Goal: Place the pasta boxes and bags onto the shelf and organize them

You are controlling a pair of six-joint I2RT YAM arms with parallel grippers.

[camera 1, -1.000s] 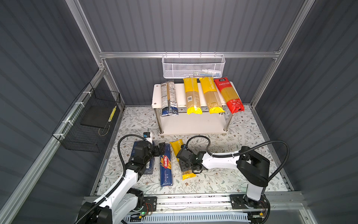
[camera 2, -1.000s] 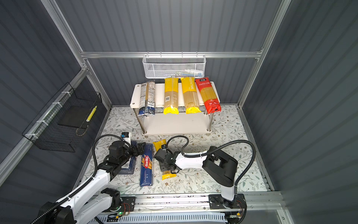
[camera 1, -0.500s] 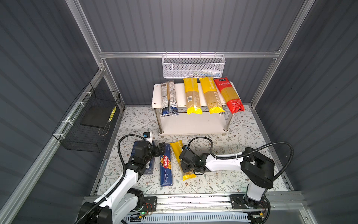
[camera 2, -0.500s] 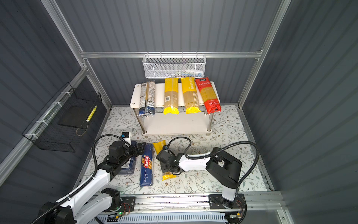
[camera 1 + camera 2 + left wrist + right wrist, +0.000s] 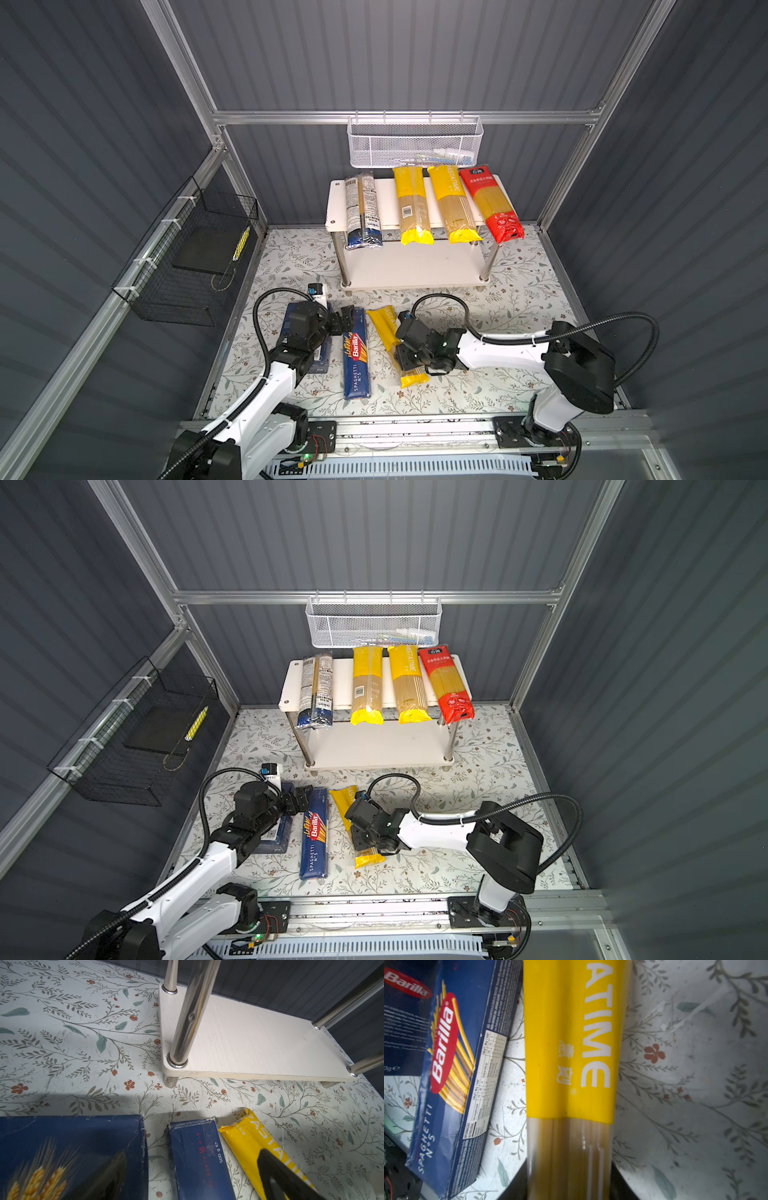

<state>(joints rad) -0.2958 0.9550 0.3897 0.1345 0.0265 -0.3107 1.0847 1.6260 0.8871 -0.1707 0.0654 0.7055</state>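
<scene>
The shelf carries a clear blue-ended bag, two yellow bags and a red bag on its top board. A third yellow bag lies on the floor. My right gripper is shut on its middle, with a finger against each side. The narrow Barilla box lies beside it. My left gripper hangs open over that box's far end. The wide Barilla box lies partly under the left arm.
A white mesh basket hangs on the back wall above the shelf. A black wire basket is fixed to the left wall. The arms' rail runs along the front edge, and grey walls close in all sides.
My right gripper has shifted a little to the right over the yellow bag and its jaws have closed in on it. The left arm has not moved.
</scene>
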